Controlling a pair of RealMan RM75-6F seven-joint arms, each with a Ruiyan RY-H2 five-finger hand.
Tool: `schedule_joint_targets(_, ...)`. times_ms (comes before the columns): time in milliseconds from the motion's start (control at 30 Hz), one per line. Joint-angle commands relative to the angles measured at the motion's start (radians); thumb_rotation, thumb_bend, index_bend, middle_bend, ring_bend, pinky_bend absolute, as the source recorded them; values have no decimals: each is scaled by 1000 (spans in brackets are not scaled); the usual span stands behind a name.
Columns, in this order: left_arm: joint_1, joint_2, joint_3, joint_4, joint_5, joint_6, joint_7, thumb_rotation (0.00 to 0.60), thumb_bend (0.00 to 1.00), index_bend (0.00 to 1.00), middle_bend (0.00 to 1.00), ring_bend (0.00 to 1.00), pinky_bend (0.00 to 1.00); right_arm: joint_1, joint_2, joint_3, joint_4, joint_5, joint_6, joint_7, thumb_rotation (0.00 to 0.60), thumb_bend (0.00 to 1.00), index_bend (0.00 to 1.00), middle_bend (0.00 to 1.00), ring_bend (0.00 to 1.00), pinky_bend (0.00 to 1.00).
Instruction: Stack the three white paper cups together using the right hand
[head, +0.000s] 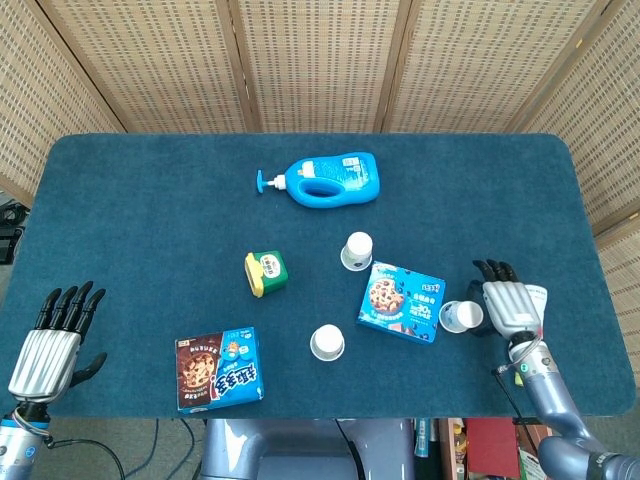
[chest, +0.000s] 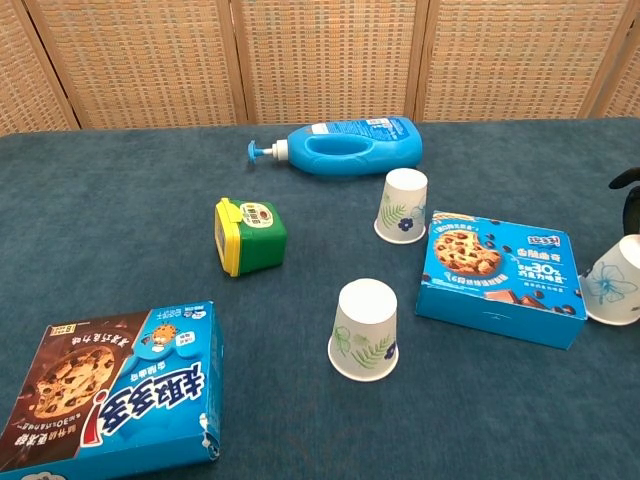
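Note:
Three white paper cups stand upside down on the blue table. One cup (head: 357, 250) (chest: 403, 205) is behind the blue cookie box (head: 402, 302). Another cup (head: 327, 342) (chest: 364, 330) is in front of the box, to its left. The third cup (head: 461, 317) (chest: 612, 282) is at the box's right end. My right hand (head: 508, 305) lies right beside this third cup, fingers bent and close together, thumb side against it or nearly so. The chest view shows only its dark fingertips (chest: 630, 190) at the right edge. My left hand (head: 55, 340) hovers open at the near left corner.
A blue pump bottle (head: 325, 180) lies at the back centre. A green and yellow tub (head: 266, 272) sits mid-table. A second cookie box (head: 219, 369) lies near the front edge. A white paper slip (head: 535, 295) lies under my right hand.

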Motion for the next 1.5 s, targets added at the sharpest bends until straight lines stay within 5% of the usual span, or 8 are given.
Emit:
schedule_joint_targets(33,1,1,-1,0,0,2,-2,600,264,0,0,0,0,10,18,9,-27,-9,10,-17,600,98,546,180,0,72)
schedule_joint_targets(333,1,3,-2,0,1,7,-7,600,264,0,0,0,0,73,158,84,-240,17,51,-145,600,98,546,179,0,72)
schedule_joint_targets(567,3,4,-1,0,5,11,-10,600,265,0,0,0,0,87,198,89,-368,3,62,-155,600,98,550,179,0,89)
schedule_joint_targets(1500,0,6,-4,5,2,7,-22,600,264,0,0,0,0,211,38,104,-506,103,98,-235,600,98,554,179,0,89)
